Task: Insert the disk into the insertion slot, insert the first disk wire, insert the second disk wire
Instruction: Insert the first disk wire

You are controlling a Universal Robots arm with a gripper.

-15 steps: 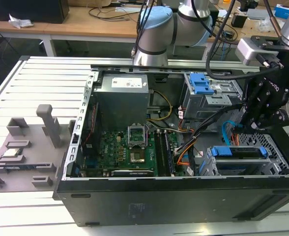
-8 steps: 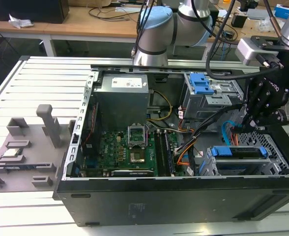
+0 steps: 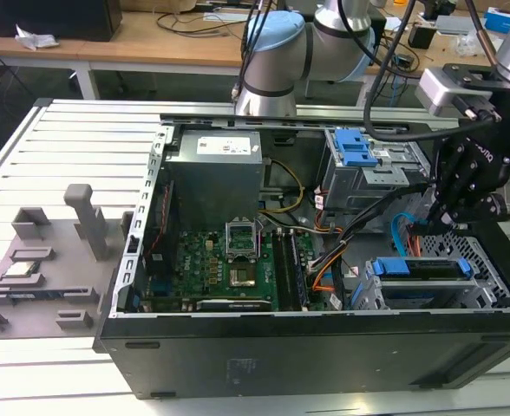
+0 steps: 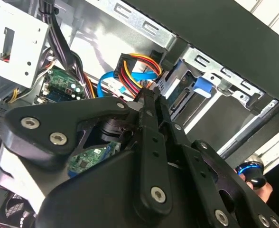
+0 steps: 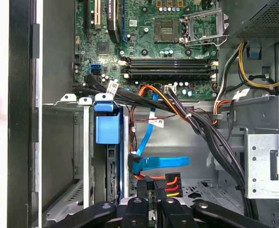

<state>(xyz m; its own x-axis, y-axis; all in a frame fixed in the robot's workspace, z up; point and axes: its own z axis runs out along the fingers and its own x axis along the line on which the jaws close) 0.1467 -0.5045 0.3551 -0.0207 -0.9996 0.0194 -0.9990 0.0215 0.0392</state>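
The disk (image 3: 421,269), framed by its blue caddy (image 5: 107,127), sits inside the insertion slot (image 3: 491,279), a perforated silver cage at the case's near corner on the exterior view's right. My gripper (image 3: 430,227) hangs just behind that cage. In both wrist views its fingers (image 5: 144,194) are pressed together on the black plug of the first disk wire (image 5: 171,180), whose orange, red and yellow strands (image 4: 135,65) fan out beside the disk's rear edge. The second disk wire (image 5: 161,161), a flat light blue cable (image 4: 105,81), lies loose next to the fingers, its plug (image 5: 135,164) free.
A taller grey cage with blue tabs (image 3: 357,156) stands behind my gripper. A thick black cable bundle (image 5: 201,128) crosses the case floor. The motherboard (image 3: 229,260) and power supply (image 3: 216,165) occupy the case's other half. A grey fixture (image 3: 47,260) lies outside on the exterior view's left.
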